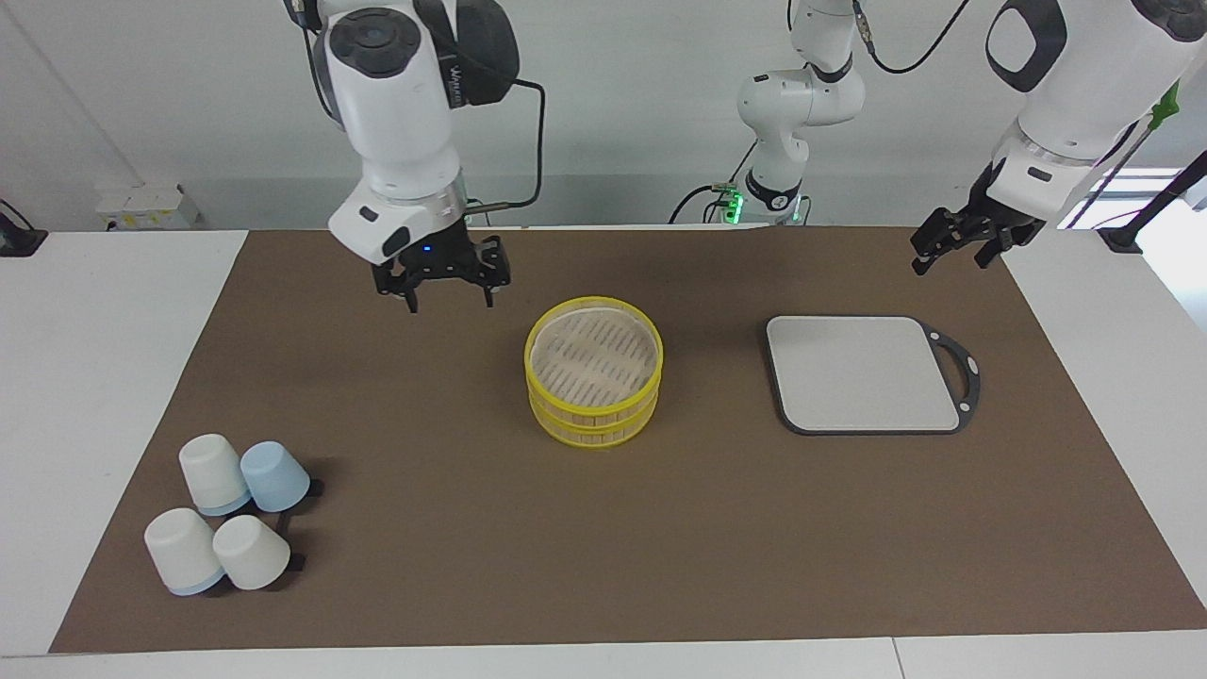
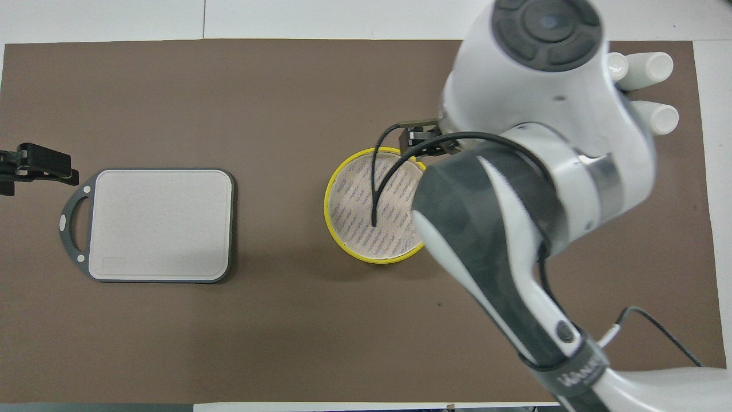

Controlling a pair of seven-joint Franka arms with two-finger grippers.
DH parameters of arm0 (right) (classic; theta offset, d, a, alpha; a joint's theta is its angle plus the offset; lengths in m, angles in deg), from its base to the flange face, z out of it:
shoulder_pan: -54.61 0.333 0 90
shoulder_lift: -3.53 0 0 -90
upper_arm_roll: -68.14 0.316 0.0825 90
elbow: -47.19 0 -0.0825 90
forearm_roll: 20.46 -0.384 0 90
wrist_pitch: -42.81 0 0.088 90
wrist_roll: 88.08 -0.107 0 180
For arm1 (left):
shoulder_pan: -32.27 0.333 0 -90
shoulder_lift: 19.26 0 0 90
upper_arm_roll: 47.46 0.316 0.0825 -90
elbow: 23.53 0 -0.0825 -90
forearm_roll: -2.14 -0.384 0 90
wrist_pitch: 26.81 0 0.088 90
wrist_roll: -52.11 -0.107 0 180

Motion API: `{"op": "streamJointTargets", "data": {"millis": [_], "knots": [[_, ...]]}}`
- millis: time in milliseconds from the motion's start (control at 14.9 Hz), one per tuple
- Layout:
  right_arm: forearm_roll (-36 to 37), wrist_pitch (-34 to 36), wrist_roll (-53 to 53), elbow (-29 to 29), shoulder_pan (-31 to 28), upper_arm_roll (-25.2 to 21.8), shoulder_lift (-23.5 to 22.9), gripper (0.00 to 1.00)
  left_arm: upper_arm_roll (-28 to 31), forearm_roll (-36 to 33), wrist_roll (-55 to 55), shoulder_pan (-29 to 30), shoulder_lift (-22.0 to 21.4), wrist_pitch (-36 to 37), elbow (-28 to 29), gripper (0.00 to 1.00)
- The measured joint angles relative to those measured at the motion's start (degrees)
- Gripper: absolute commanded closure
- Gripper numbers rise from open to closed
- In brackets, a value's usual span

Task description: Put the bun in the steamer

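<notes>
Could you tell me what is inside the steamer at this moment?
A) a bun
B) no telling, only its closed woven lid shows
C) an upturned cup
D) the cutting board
B: the steamer shows only its closed woven lid in both views, with no bun in sight anywhere; the cups and the cutting board lie apart from it on the mat.

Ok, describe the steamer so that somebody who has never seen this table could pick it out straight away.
Start from the brown mat that covers the table. Near its middle stands the steamer, a round bamboo basket, between the grey cutting board and the cluster of upturned cups. Bright yellow rims and a woven tan lid set it apart, and it is the only round basket here.
</notes>
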Motion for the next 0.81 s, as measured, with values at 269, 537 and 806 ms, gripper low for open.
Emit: {"op": "streamJointTargets", "data": {"millis": [269, 537, 806], "knots": [[-0.91, -2.04, 12.08, -8.44, -9.05, -0.03, 4.6, 0.0, -0.04, 0.0, 0.0, 0.01, 0.0, 0.0, 0.0, 0.0], [-1.81, -5.2, 13.54, -15.93, -13.12, -0.07, 8.27, 0.0, 0.04, 0.0, 0.0, 0.06, 0.0, 0.01, 0.0, 0.0], [-1.76, -5.51, 13.54, -16.57, -14.65, -0.13, 9.05, 0.0, 0.04, 0.0, 0.0, 0.06, 0.0, 0.01, 0.0, 0.0]]}}
